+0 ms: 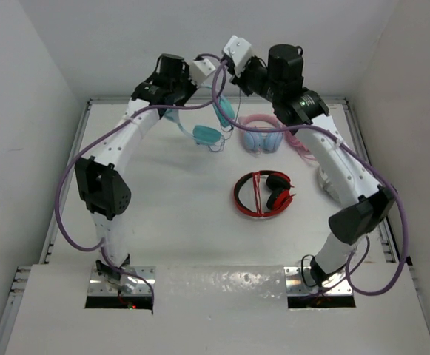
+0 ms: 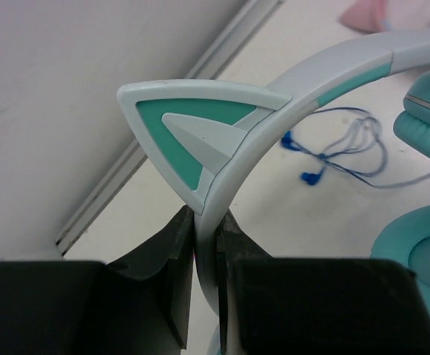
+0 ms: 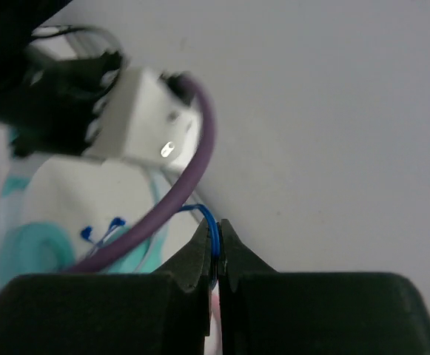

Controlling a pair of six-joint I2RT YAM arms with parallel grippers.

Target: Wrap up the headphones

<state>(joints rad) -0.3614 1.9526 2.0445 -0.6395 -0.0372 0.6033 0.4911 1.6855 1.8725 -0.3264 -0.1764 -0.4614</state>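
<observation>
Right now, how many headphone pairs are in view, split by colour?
teal headphones: 1
pink-banded headphones with blue cups: 1
pink headphones, partly hidden: 1
red and black headphones: 1
Total: 4

Teal-mint headphones [image 2: 296, 89], blue cable [image 3: 213, 228], red pair [image 1: 263, 194]

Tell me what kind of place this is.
Most likely a robot lab work cell rather than a home: a white table boxed in by plain white walls, a left arm and a right arm bolted at its near edge, and teal headphones, red headphones and pink-banded headphones to practise on.
</observation>
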